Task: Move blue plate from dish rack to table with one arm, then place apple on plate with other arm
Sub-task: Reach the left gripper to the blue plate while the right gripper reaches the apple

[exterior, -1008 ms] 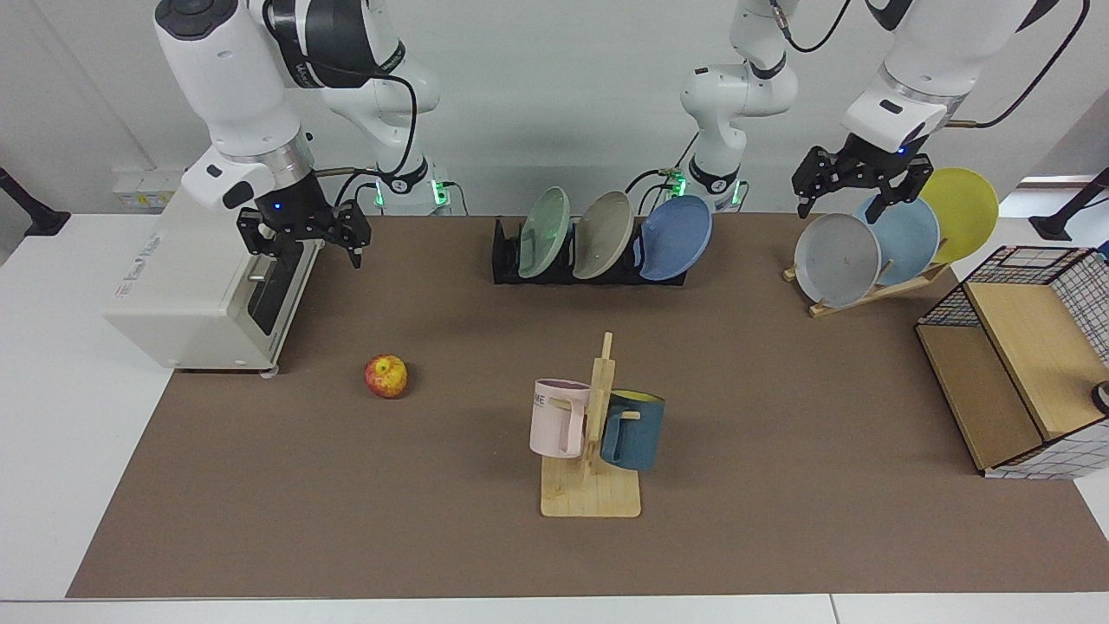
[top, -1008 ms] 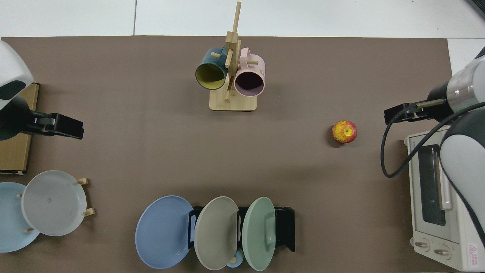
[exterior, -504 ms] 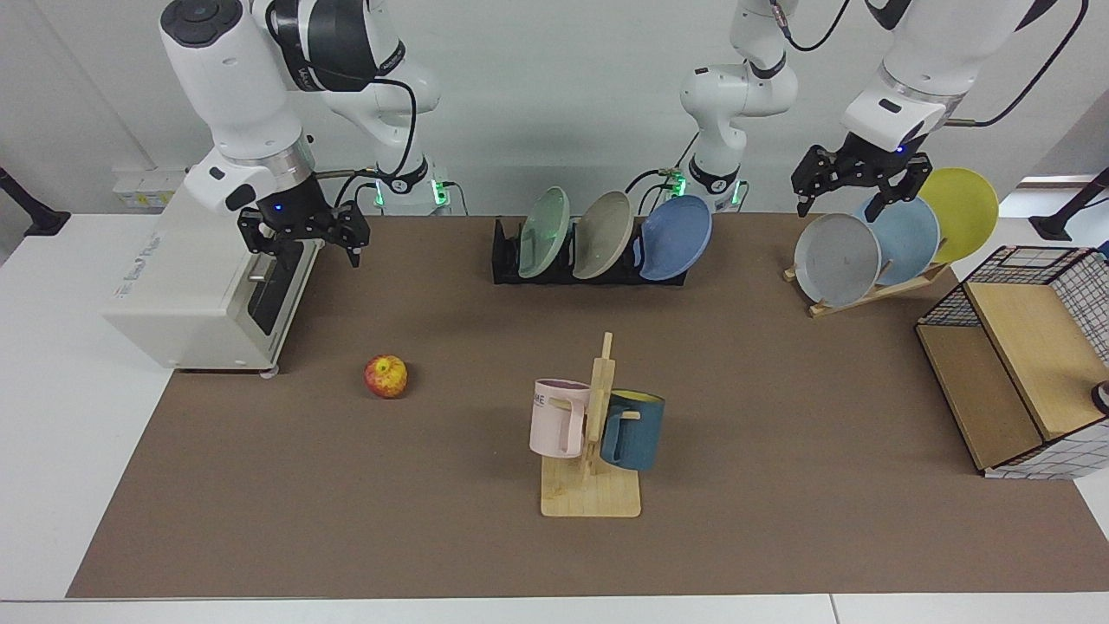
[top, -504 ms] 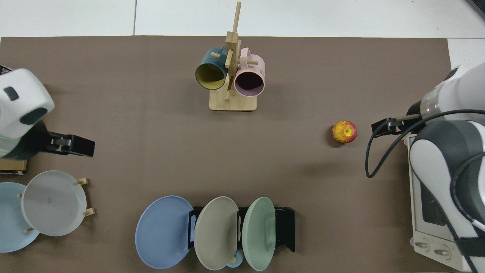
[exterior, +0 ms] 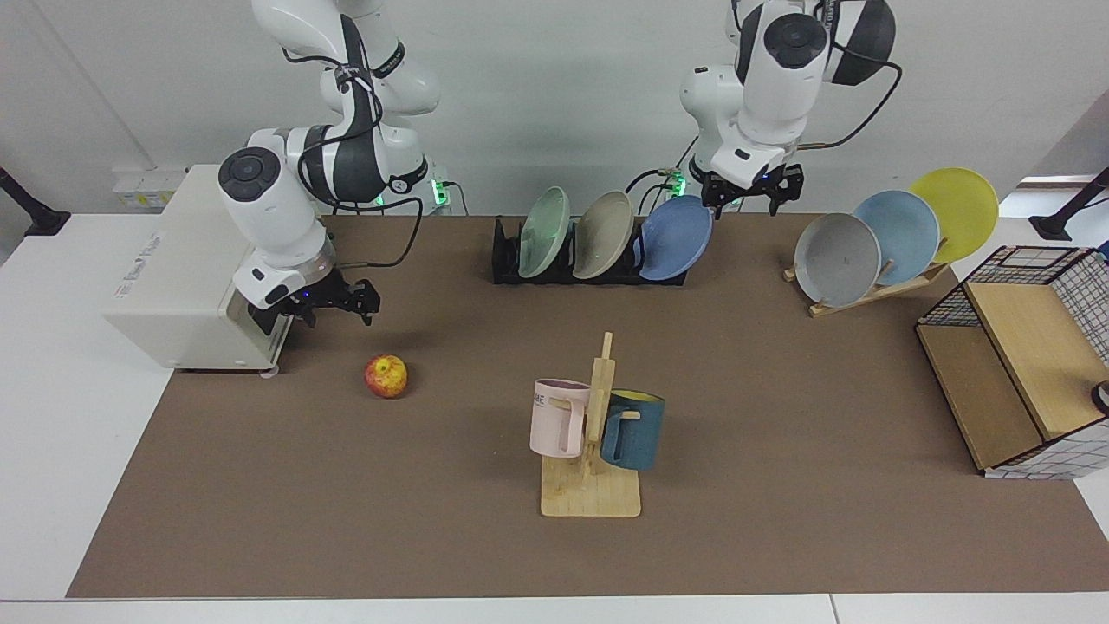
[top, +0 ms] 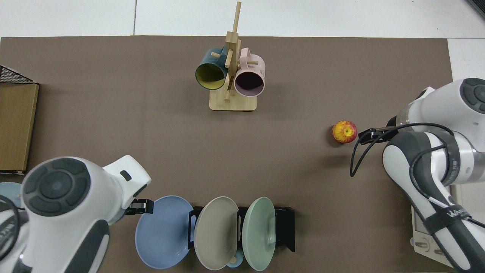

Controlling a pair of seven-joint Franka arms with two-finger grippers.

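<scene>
My right end effector (exterior: 333, 305) hangs low beside the white toaster oven (exterior: 186, 269), just above and short of the apple (exterior: 386, 376); its fingers stand apart with nothing between them. In the top view that end effector (top: 369, 134) sits just beside the apple (top: 344, 131), apart from it. The apple rests on the brown desk (exterior: 780, 416). The oven's side carries grey lettering I cannot read. Further along, the black dish rack (exterior: 511, 260) holds a green plate (exterior: 544, 230), a grey-beige plate (exterior: 602, 234) and the blue plate (exterior: 676, 237), all tilted in their slots. On the mug stand (exterior: 593, 468) in front, the pink mug (exterior: 559, 418) shows dark print too small to read. My left end effector (exterior: 749, 192) hovers right above the blue plate's upper rim, fingers spread, gripping nothing; from above it (top: 142, 206) is at the edge of the blue plate (top: 163, 231).
</scene>
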